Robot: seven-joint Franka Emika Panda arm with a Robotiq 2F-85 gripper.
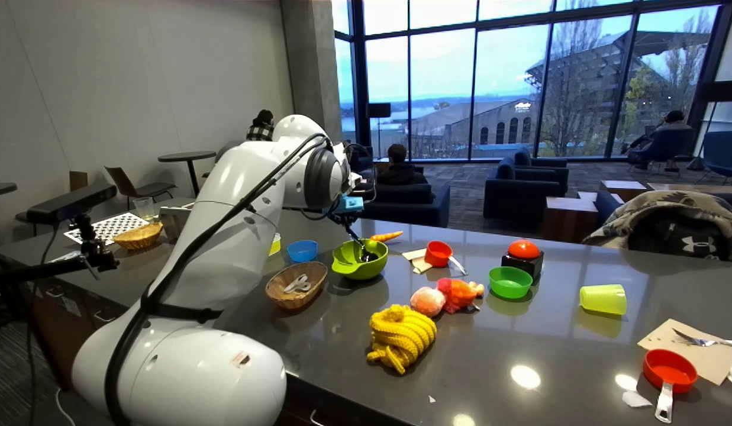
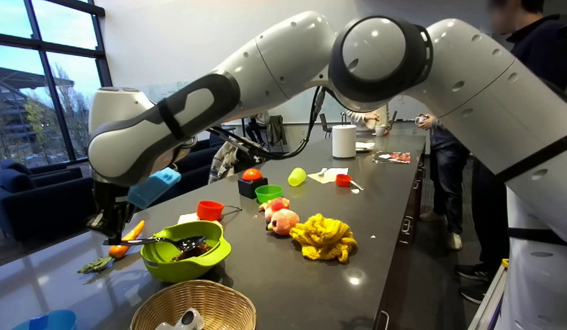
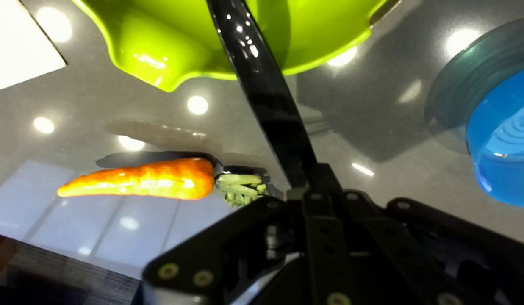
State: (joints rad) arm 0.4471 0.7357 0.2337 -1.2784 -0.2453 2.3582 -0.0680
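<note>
My gripper (image 3: 310, 184) is shut on the handle of a black spoon (image 3: 266, 97). In an exterior view the gripper (image 2: 111, 231) is just outside the lime green bowl (image 2: 168, 270), and the spoon (image 2: 191, 244) slants over the rim with its head inside. Dark brown bits lie in the bowl under the spoon head. The bowl also shows in the wrist view (image 3: 173, 46) and in an exterior view (image 1: 357, 271). An orange carrot (image 3: 160, 180) with green tops lies on the counter beside the gripper. The finger pads are dark and partly hidden.
A wicker basket (image 1: 283, 293) with a grey-white item and a blue bowl (image 1: 302, 250) are near the green bowl. Red cup (image 1: 438, 253), plush toy (image 1: 428, 300), yellow knitted bundle (image 1: 404, 334), green bowl (image 1: 510, 284), red-topped button (image 1: 523, 249) and yellow cup (image 1: 602, 299) stand along the counter.
</note>
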